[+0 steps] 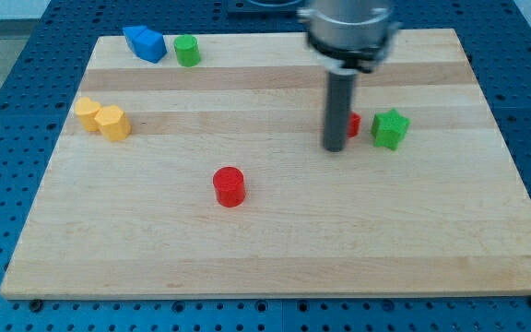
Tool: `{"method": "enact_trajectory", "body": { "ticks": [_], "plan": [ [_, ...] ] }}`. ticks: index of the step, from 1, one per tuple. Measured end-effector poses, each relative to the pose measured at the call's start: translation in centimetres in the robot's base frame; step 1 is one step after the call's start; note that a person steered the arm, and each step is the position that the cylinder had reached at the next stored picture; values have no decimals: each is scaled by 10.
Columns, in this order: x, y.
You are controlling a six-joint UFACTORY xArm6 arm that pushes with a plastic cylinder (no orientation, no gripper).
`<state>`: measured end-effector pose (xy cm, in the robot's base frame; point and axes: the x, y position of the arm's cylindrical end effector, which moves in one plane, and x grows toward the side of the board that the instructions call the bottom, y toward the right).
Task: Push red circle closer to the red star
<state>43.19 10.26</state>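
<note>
The red circle [230, 185], a short red cylinder, stands on the wooden board [275, 249] left of centre. The red star [353, 124] is at the view's right and mostly hidden behind my rod; only a sliver of red shows. My tip [335, 148] rests on the board just left of and below the red star, touching or nearly touching it. The red circle is well to the left and below my tip. A green star-shaped block [390, 128] sits just right of the red star.
A blue block [145, 42] and a green cylinder [187, 50] sit at the top left. Two yellow blocks [102, 118] lie close together at the left edge. Blue pegboard surrounds the board.
</note>
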Motion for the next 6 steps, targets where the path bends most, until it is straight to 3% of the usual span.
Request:
{"method": "enact_trajectory", "body": {
  "ticks": [1, 2, 3, 4, 5, 6],
  "plan": [
    [16, 0],
    [92, -45],
    [124, -145],
    [128, -242],
    [104, -227],
    [103, -154]
  ]
}}
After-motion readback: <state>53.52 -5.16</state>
